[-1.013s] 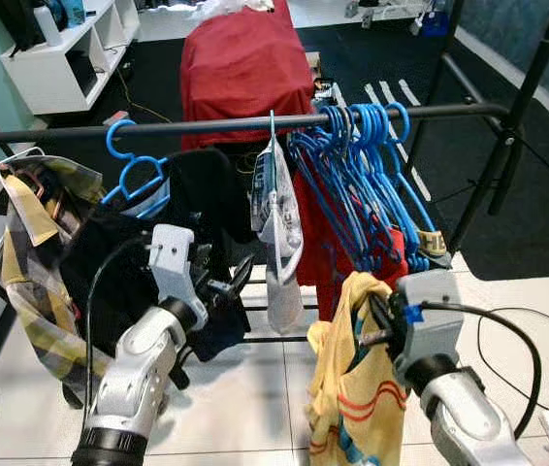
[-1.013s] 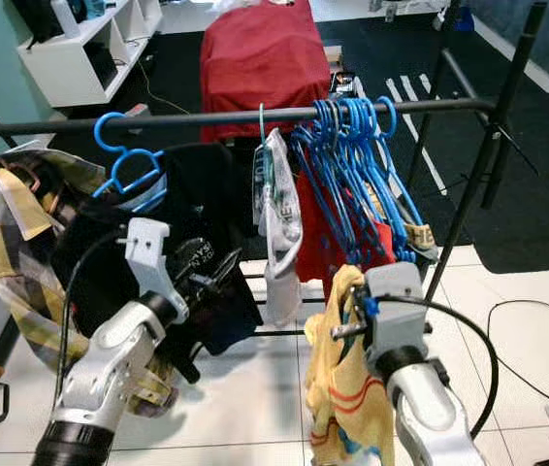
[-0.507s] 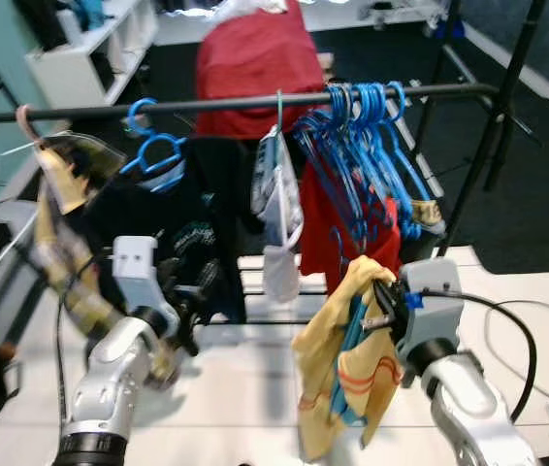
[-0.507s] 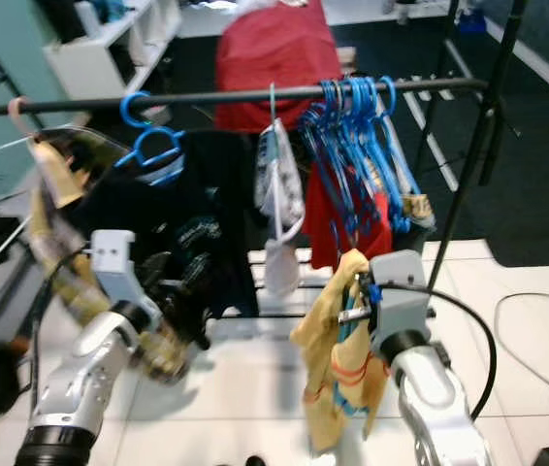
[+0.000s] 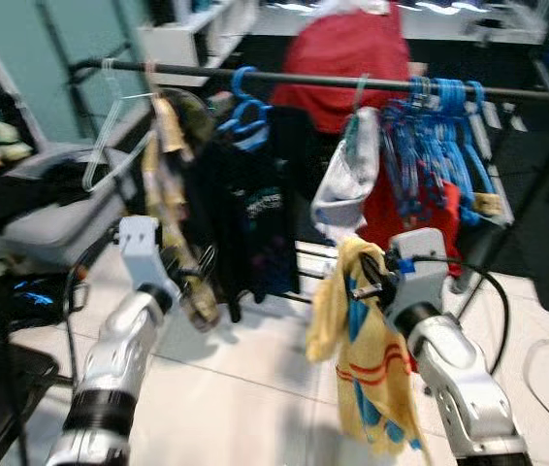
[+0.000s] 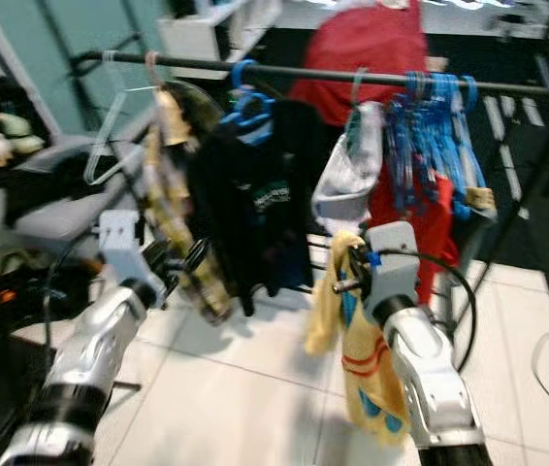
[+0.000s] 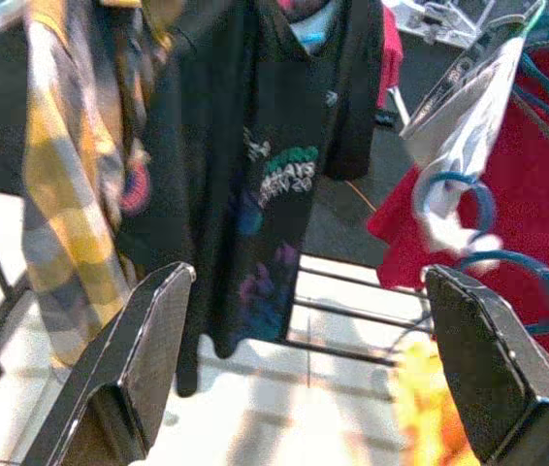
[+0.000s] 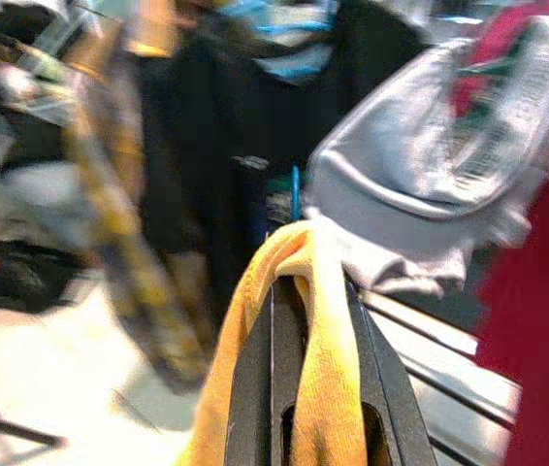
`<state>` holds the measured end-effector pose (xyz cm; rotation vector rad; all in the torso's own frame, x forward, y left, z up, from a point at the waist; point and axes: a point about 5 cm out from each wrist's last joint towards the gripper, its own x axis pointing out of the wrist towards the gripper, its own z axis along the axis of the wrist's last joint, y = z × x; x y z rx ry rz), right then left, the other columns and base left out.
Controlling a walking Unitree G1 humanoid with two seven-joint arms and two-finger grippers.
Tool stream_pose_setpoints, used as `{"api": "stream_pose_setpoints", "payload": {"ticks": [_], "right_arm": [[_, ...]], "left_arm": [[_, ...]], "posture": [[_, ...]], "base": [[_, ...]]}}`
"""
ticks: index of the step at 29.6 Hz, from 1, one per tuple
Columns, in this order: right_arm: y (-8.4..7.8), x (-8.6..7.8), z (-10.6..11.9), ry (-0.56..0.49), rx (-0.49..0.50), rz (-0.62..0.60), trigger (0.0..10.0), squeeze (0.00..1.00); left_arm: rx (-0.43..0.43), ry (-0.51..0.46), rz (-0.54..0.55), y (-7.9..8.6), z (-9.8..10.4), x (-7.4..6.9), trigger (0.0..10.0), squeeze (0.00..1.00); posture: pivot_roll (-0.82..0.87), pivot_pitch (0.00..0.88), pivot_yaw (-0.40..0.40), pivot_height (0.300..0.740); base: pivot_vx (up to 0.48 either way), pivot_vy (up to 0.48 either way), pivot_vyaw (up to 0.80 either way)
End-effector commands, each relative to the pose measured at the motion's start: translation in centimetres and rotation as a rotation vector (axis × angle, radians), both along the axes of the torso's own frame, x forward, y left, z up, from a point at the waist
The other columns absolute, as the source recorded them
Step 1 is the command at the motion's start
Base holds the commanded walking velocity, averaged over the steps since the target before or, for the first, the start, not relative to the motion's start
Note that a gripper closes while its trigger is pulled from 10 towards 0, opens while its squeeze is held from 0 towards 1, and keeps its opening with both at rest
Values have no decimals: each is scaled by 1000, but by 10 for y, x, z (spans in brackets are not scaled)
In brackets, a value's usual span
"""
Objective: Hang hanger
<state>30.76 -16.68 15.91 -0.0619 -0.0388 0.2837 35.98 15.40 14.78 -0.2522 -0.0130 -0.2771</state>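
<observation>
Left eye view: one black clothes rail [image 5: 313, 80] is running across the upper part of the frame. Counting from the left, it is carrying one clear empty hanger [image 5: 110, 126], one yellow plaid shirt [image 5: 173, 214], one black T-shirt [image 5: 255, 209] on a blue hanger, one grey garment [image 5: 347, 180], and a packed bunch of blue hangers [image 5: 439, 126] too many and too blurred for counting, over one red garment [image 5: 401, 209]. Two silver arms are reaching up from the bottom edge. The right gripper [image 5: 367, 282], right of centre, is gripping the yellow garment [image 5: 367, 364] on its blue hanger [image 5: 357, 311], jaws clenched on it. The garment is hanging below the rail, its long axis running straight down toward the tile floor [image 5: 245, 388]. The left gripper [image 5: 192, 272] is sitting left of centre, just beside the plaid shirt.

Right eye view: the same scene is showing, slightly shifted and blurred.

Left wrist view: the left jaws are standing wide apart and released, two black fingers [image 7: 134, 374] framing the plaid shirt, the black T-shirt and the red garment.

Right wrist view: the two black fingers [image 8: 250, 388] are pinching the yellow fabric draped between them, with the grey garment hanging just behind.
</observation>
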Motion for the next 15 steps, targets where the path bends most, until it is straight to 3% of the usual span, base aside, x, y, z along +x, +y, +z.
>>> {"api": "stream_pose_setpoints", "payload": {"ticks": [1, 4, 6, 7, 9, 13, 15], "right_arm": [[0, 5, 3, -27, 33, 17, 10000, 0], [6, 15, 1, -13, 44, 38, 10000, 0], [6, 15, 1, -13, 44, 38, 10000, 0], [10, 20, 0, -9, 37, 51, 10000, 0], [10, 20, 0, -9, 37, 51, 10000, 0], [25, 29, -6, 7, 13, 132, 10000, 0], [25, 29, -6, 7, 13, 132, 10000, 0]], "left_arm": [[-4, 51, -4, -1, -12, 1, 10000, 0], [74, 110, -19, -6, -18, 6, 10000, 0], [74, 110, -19, -6, -18, 6, 10000, 0], [130, 147, -28, -10, -22, 7, 10000, 0], [130, 147, -28, -10, -22, 7, 10000, 0], [260, 221, -57, -16, -32, 10, 10000, 0], [260, 221, -57, -16, -32, 10, 10000, 0]], "posture": [[-80, 81, 26, 740], [-74, 76, 24, 740], [-74, 76, 24, 740], [-65, 70, 21, 740], [-65, 70, 21, 740], [-47, 71, 12, 740], [-47, 71, 12, 740]], "base": [[0, 0, 788], [0, 0, 788], [0, 0, 788], [0, 0, 781], [0, 0, 781], [0, 0, 786], [0, 0, 781]]}}
